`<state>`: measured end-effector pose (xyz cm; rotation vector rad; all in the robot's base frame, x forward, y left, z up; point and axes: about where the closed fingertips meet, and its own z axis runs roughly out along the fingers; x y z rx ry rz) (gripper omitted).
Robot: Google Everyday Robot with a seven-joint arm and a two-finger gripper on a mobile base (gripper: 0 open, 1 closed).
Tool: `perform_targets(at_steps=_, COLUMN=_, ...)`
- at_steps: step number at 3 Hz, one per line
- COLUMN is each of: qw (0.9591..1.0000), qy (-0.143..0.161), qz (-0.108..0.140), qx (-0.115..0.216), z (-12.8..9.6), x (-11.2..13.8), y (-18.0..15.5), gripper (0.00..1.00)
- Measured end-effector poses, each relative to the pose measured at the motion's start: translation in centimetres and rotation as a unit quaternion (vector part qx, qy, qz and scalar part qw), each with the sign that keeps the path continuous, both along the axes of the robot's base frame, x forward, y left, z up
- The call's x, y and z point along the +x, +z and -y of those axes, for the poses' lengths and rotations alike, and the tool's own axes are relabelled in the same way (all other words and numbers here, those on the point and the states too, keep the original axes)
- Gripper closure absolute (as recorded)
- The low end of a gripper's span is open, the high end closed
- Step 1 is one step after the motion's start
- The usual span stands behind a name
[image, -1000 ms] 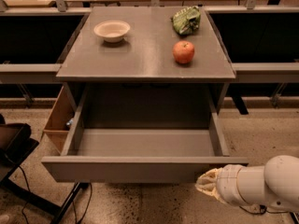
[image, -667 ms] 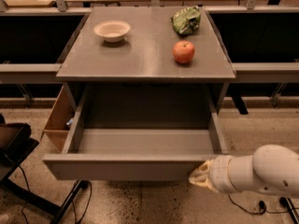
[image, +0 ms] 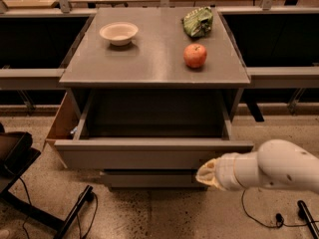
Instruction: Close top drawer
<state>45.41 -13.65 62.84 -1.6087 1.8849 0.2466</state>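
We see the robot's claw (image: 205,174), a tan tip on a thick white arm (image: 279,167) that reaches in from the lower right. It sits low against the right end of the top drawer (image: 144,157). Whether it touches the front panel we cannot tell, but it is clenched. The top drawer stands pulled out from the grey cabinet, its flat front panel running leftward from the claw and its interior open to view. Just under it, the front of a lower drawer (image: 149,179) shows. Above, the cabinet's surface (image: 154,63) carries a red apple (image: 195,55), a crumpled green bag (image: 198,22) behind it and a pale bowl (image: 118,33) at the left; we can read no print on the bag. A brown box (image: 61,121) leans at the cabinet's left side, near a black chair (image: 15,156). Cables (image: 259,214) trail on the speckled floor.
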Motion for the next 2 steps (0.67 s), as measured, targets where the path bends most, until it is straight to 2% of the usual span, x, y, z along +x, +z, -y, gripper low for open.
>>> perform_targets(at_steps=1, qw=0.9989, qy=0.039, qz=0.022, qx=-0.014, z=-1.71, x=5.73, y=-0.08, gripper=1.00)
perform_targets(at_steps=2, qw=0.9989, qy=0.039, qz=0.022, qx=-0.014, z=-1.71, x=5.55, y=-0.02, gripper=1.00)
